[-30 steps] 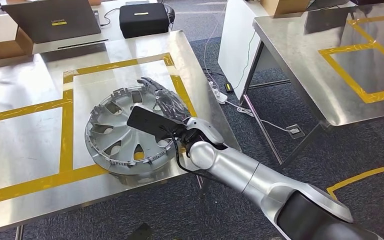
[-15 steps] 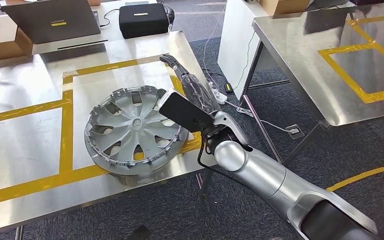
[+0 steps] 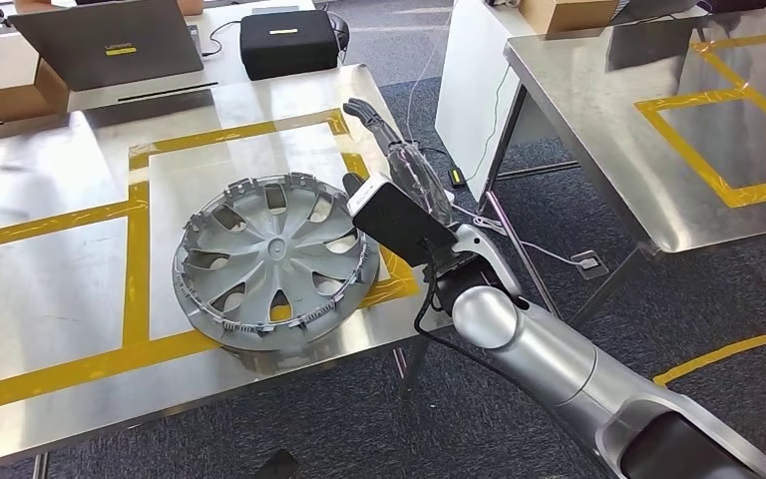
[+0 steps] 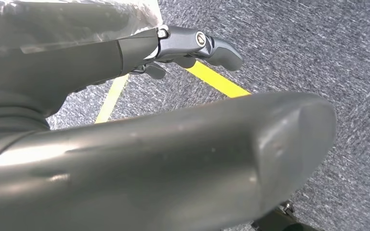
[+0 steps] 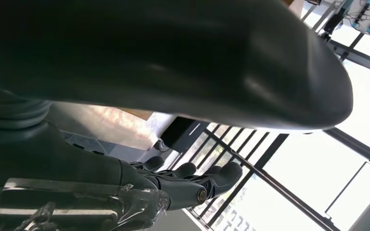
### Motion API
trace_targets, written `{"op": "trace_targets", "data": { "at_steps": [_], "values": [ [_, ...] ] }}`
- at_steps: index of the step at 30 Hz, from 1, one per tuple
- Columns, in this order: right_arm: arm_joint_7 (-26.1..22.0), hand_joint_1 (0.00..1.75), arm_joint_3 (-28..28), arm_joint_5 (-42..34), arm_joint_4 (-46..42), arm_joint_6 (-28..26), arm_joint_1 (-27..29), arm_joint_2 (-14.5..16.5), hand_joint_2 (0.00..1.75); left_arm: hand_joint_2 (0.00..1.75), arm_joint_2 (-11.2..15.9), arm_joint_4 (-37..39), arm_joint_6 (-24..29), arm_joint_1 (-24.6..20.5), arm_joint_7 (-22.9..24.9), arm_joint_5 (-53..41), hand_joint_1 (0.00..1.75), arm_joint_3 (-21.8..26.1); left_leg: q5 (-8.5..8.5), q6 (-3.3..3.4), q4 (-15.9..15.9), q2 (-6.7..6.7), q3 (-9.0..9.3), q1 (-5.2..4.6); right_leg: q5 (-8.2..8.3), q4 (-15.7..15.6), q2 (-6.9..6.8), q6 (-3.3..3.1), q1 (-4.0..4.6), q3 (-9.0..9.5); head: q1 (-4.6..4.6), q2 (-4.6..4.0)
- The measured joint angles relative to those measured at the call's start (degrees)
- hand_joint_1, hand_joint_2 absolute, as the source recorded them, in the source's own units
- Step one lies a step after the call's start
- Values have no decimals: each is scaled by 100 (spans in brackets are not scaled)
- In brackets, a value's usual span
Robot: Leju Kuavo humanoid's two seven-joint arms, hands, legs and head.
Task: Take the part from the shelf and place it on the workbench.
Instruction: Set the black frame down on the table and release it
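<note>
The part, a silver wheel cover [image 3: 274, 254], lies flat on the steel workbench [image 3: 50, 279], inside the yellow tape frame near the bench's right front corner. My right hand [image 3: 404, 170] hovers above the bench's right edge, just right of the cover and apart from it, with fingers stretched out and nothing in them. The right wrist view shows the same hand [image 5: 183, 185] with its fingers extended against bright windows. In the left wrist view my left hand [image 4: 173, 48] hangs over grey carpet with a yellow line, holding nothing.
A laptop [image 3: 110, 40] and a black case [image 3: 286, 40] stand at the back of the bench. A second steel table [image 3: 658, 130] with yellow tape stands to the right, across a carpeted aisle. A white panel [image 3: 469, 80] and a power strip [image 3: 456, 178] lie between them.
My right hand has let go of the wheel cover, lifted off it and swung right, past the bench edge. The cover stays flat on the bench.
</note>
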Motion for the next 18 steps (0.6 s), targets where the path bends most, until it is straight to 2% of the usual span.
{"op": "trace_targets", "data": {
  "at_steps": [2, 3, 4, 7, 8, 9, 10, 11, 12, 14, 17, 18],
  "values": [
    [9, 0, -27, 1, -58, 0, 14, -21, 0, 0, 6, 0, 4, -1, 0, 19, 0, 0, 41, 49, -46, 12, 47, 4, -16, -6, 3, 39, -8, 32, 2, 0],
    [14, 0, -43, 4, -84, 0, 17, -35, 0, 0, 7, 0, 9, -3, 0, 30, 0, 0, 71, 77, -80, 23, 75, 15, -88, 57, -4, 49, -5, 21, 6, 0],
    [19, 0, -60, 9, -107, -1, 20, -49, 0, 0, 7, 0, 15, -6, -1, 37, 0, 0, 99, 103, -112, 34, 100, 28, -229, 229, -11, 53, -1, -36, 15, 0],
    [35, 0, -86, 18, -139, -1, 61, -88, 0, 0, 8, 0, 24, -10, 0, 46, 0, 0, 111, 131, -130, 45, 116, 32, -816, 1283, -33, 51, 3, -442, 31, 0],
    [39, 0, -87, 18, -142, -1, 83, -99, 0, 0, 8, 0, 25, -8, 1, 46, 0, 0, 107, 129, -126, 45, 115, 31, -887, 1530, -37, 55, 1, -525, 31, 0],
    [43, 0, -90, 18, -142, -1, 100, -111, 0, 0, 9, 0, 26, -7, 1, 46, 0, -1, 101, 122, -121, 43, 114, 31, -854, 1582, -42, 58, -4, -515, 34, 0],
    [46, 0, -95, 18, -143, -2, 108, -120, 0, 0, 9, 0, 27, -6, 2, 47, 0, -1, 90, 107, -110, 41, 115, 35, -727, 1410, -46, 58, -10, -397, 37, 0],
    [48, 0, -100, 18, -149, -4, 110, -126, 0, 0, 9, 0, 30, -7, 2, 48, 0, -1, 73, 80, -91, 38, 115, 42, -560, 1066, -50, 55, -16, -193, 40, 0],
    [49, 0, -107, 18, -156, -6, 108, -132, 0, 0, 11, 0, 31, -9, 2, 50, 0, -1, 51, 45, -70, 35, 107, 44, -465, 707, -47, 48, -9, 24, 43, 0],
    [57, 0, -114, 19, -187, -10, 114, -139, 0, 0, 15, -1, 32, -17, 4, 57, 0, -1, 20, -35, -28, 32, 95, 47, -382, 248, -28, -8, 19, 290, 43, 0],
    [72, 0, -117, 33, -208, -15, 125, -150, 0, 0, 16, -2, 33, -15, 7, 70, 0, -2, 20, -143, -22, 29, 87, 73, -382, 174, -21, -139, 55, 296, 42, 0],
    [74, 0, -118, 40, -209, -17, 126, -151, 0, 0, 16, -2, 33, -14, 7, 76, 0, -3, -40, -169, 15, 35, 70, 81, -361, 154, -30, -187, 54, 291, 37, 0]
  ]
}}
